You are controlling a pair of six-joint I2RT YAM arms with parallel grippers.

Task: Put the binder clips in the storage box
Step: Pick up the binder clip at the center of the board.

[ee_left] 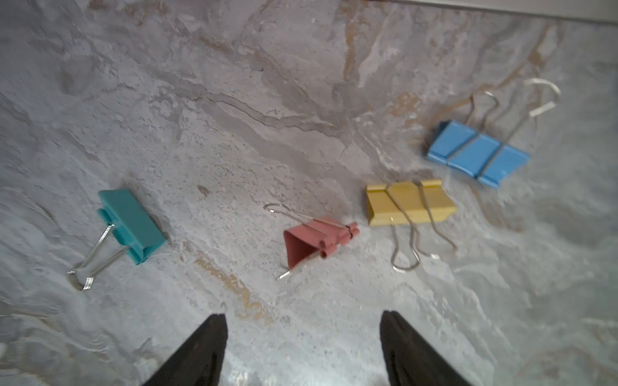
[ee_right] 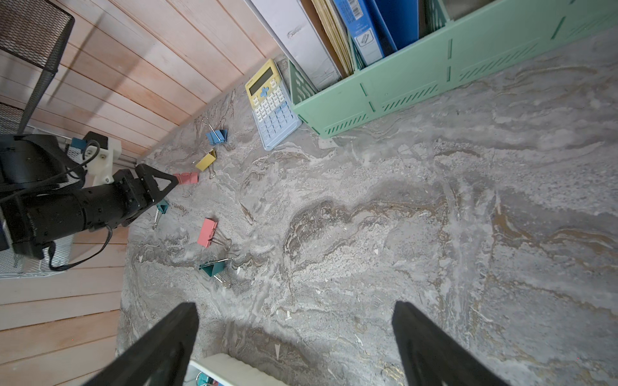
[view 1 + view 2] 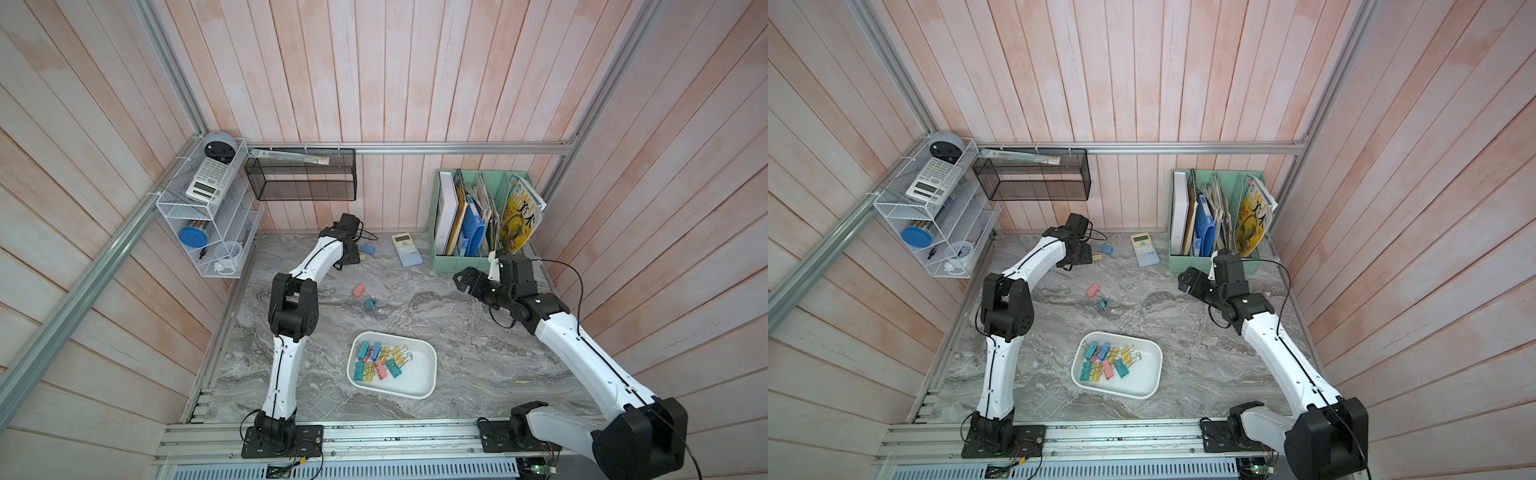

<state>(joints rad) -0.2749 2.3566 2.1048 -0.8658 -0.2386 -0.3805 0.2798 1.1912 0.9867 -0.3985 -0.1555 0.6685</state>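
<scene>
The white storage box [image 3: 432, 362] sits at mid-front and holds several pastel binder clips [image 3: 376, 359]. Six more lie loose on the marble. In the left wrist view a teal clip [image 1: 132, 225], a pink clip [image 1: 314, 242], a yellow clip [image 1: 409, 204] and a blue clip [image 1: 478, 153] lie just beyond my left gripper [image 1: 302, 320], which is open and empty at the far left. Another pink clip [image 3: 358, 290] and teal clip [image 3: 369, 305] rest mid-table. My right gripper [image 2: 294, 310] hovers open and empty at the right, high above the marble.
A yellow-blue calculator [image 3: 406, 249] lies near the back wall beside the mint-green file holder [image 3: 478, 257] full of books. A black mesh basket [image 3: 301, 174] and a white wire rack [image 3: 208, 208] hang on the walls at the back left.
</scene>
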